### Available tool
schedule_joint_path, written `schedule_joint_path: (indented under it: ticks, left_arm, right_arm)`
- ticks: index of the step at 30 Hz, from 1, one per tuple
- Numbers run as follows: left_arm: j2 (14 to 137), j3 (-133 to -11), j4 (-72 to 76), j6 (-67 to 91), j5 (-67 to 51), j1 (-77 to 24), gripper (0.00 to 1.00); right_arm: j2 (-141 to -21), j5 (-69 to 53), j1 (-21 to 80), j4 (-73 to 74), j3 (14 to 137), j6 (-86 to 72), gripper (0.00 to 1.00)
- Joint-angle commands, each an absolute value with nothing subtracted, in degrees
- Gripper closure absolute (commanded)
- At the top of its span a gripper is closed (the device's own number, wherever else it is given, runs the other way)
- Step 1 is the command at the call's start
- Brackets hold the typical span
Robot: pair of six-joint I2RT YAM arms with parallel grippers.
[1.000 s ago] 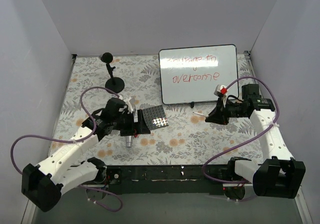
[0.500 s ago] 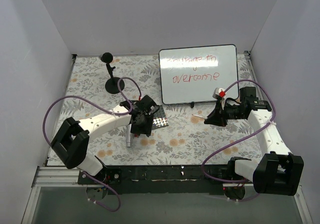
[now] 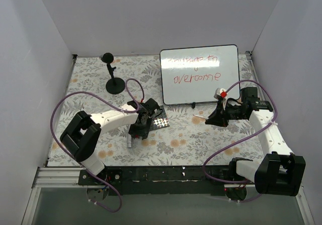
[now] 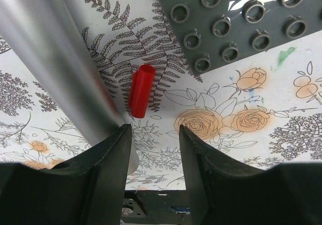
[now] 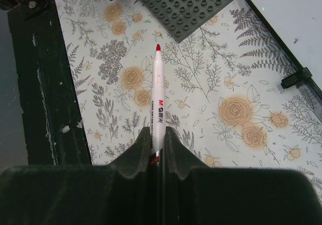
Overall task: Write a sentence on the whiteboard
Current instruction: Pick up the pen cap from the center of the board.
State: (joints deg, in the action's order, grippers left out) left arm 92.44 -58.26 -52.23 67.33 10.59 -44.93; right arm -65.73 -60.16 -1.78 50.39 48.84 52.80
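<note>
Underneath everything, the floral tablecloth (image 3: 201, 139), flat and matt, a plain bed for loose parts. At its far right, the whiteboard (image 3: 201, 91), propped on small black feet and leaning back, presumably to face the arms and take a pen stroke without sliding. Across its upper half, the sentence (image 3: 196, 77) in thin red letters, two lines, apparently "courage to overcome", the top line faint from above; judged finished, with nothing of the writing left to do. Reached well in over the middle of the table, the left gripper (image 4: 155, 130), jaws apart with only cloth between them, holding nothing; poised low, most likely to come down on the cap. In front of the board's near edge and clear of its face, the right gripper (image 5: 158, 134), clamped tight on the marker (image 5: 157, 89), barrel straight out along the jaws, bare red tip aimed leftward and away from the board, probably offered for capping. Just beyond the left fingers, the dark studded plate (image 4: 241, 18), flat on the cloth. Beside one finger, a silver cylinder (image 4: 55, 59), contact impossible to tell, purpose unclear. Smallest, the red cap (image 4: 140, 91), on its side between cylinder and plate, just ahead of the open jaws; likely to roll if nudged, hence the need for a square, centred pinch
</note>
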Motion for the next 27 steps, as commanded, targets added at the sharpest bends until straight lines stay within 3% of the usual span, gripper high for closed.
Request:
schedule_joint_path:
  ticks: [1,12,27]
  left_arm:
    - [92.55,-59.33,-50.63,65.83,12.13,-45.18,0.59]
    - [97.11,-60.64,-49.57,63.72,14.33,-44.74,0.64]
    - [98.44,-62.93,-47.90,62.49,16.26,-42.63,0.62]
  right_arm:
    - [-65.57,-61.61,-1.67,49.75,48.43,53.88,0.99]
    - [-65.48,-61.26,-1.67,49.92,48.43,53.88,0.99]
    - [-65.48,-61.17,-1.67,50.36,48.69,53.88,0.99]
